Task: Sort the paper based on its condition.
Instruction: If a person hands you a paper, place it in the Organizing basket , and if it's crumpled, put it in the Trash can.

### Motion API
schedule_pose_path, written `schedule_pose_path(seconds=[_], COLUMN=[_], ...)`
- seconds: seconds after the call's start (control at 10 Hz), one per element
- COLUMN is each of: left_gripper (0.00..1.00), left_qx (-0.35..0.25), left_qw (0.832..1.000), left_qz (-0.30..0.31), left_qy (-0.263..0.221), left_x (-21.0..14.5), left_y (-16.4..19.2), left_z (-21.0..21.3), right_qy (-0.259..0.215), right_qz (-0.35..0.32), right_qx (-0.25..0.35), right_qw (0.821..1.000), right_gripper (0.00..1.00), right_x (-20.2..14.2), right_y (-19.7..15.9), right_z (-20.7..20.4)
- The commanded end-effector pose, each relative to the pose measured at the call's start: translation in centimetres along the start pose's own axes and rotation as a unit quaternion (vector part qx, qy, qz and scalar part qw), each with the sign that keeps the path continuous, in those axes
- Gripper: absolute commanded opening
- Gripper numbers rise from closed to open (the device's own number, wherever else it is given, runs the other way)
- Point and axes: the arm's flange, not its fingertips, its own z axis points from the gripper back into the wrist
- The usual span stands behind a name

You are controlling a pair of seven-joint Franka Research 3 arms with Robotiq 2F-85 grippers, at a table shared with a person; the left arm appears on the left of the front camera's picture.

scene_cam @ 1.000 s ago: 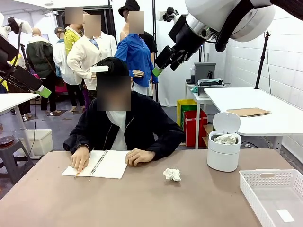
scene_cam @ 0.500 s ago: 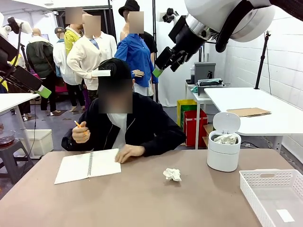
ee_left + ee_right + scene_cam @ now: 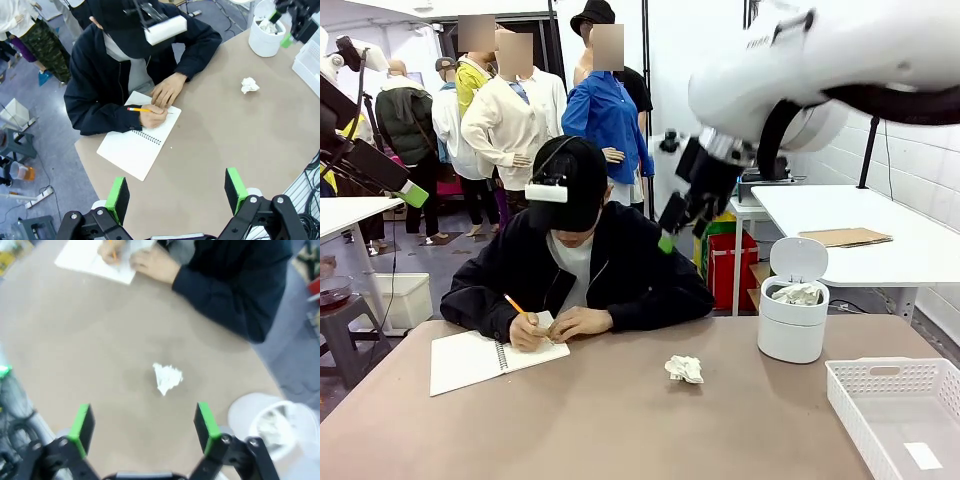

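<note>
Probably very light and soft, easy to squash; best pinched gently around the lumpy middle. White, crinkly paper [image 3: 684, 369], lying alone on the table [image 3: 620, 420] near the bin [image 3: 792, 318]. Right gripper [image 3: 144, 426] wide open, empty, high above. Left gripper [image 3: 176, 190] open, empty too.
</note>
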Motion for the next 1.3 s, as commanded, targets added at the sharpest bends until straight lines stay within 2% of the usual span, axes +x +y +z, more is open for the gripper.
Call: schedule_pose_path(seconds=[0.0, 0.2, 0.4, 0.6, 0.8, 0.9, 1.0, 1.1, 1.2], left_gripper=[1.0, 1.0, 1.0, 1.0, 1.0, 1.0, 1.0, 1.0, 1.0], left_qx=[0.0, 0.0, 0.0, 0.0, 0.0, 0.0, 0.0, 0.0, 0.0], left_qw=[1.0, 1.0, 1.0, 1.0, 1.0, 1.0, 1.0, 1.0, 1.0], left_qz=[0.001, 0.001, 0.001, 0.001, 0.001, 0.001, 0.001, 0.001, 0.001], left_qy=[0.0, 0.0, 0.0, 0.0, 0.0, 0.0, 0.0, 0.0, 0.0], left_x=[0.0, 0.0, 0.0, 0.0, 0.0, 0.0, 0.0, 0.0, 0.0], left_y=[0.1, 0.1, 0.1, 0.1, 0.1, 0.1, 0.1, 0.1, 0.1], left_z=[0.0, 0.0, 0.0, 0.0, 0.0, 0.0, 0.0, 0.0, 0.0], right_qy=[0.051, 0.091, 0.102, 0.132, 0.146, 0.13, 0.117, 0.143, 0.143], right_qz=[-0.02, -0.038, -0.042, -0.05, -0.04, -0.042, -0.043, -0.037, -0.037], right_qx=[0.005, 0.007, -0.01, -0.014, -0.033, -0.045, -0.037, -0.019, -0.019], right_qw=[0.998, 0.995, 0.994, 0.99, 0.988, 0.99, 0.991, 0.989, 0.989], right_gripper=[1.0, 1.0, 1.0, 1.0, 1.0, 1.0, 1.0, 1.0, 1.0], right_x=[-0.3, -1.3, -0.9, -1.2, -1.8, -1.9, -1.6, -2.3, -2.3], right_y=[-0.8, -2.2, -3.3, -3.4, -3.3, -3.2, -2.9, -3.3, -3.3], right_z=[-3.3, -7.9, -12.4, -15.7, -17.4, -18.0, -17.1, -17.8, -17.8])
